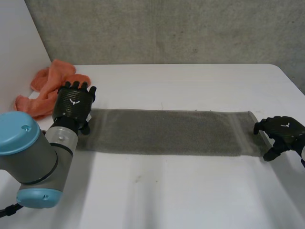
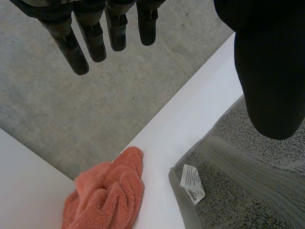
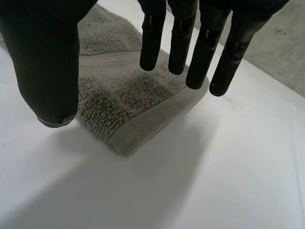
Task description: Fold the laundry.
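A grey towel [image 1: 167, 131], folded into a long strip, lies flat across the middle of the white table [image 1: 190, 191]. My left hand [image 1: 74, 105] hovers over the strip's left end, open, with straight fingers [image 2: 90, 38] spread apart from the thumb and holding nothing. Below it in the left wrist view is the towel's corner [image 2: 238, 191] with a white label [image 2: 192, 183]. My right hand [image 1: 281, 133] is at the right end, open. Its fingers [image 3: 181, 38] hang straight just above the towel's end corner [image 3: 124, 100], gripping nothing.
A crumpled orange cloth [image 1: 47, 88] lies at the table's far left, just behind my left hand, and also appears in the left wrist view [image 2: 109, 195]. A grey concrete wall [image 1: 167, 28] runs behind the table's far edge.
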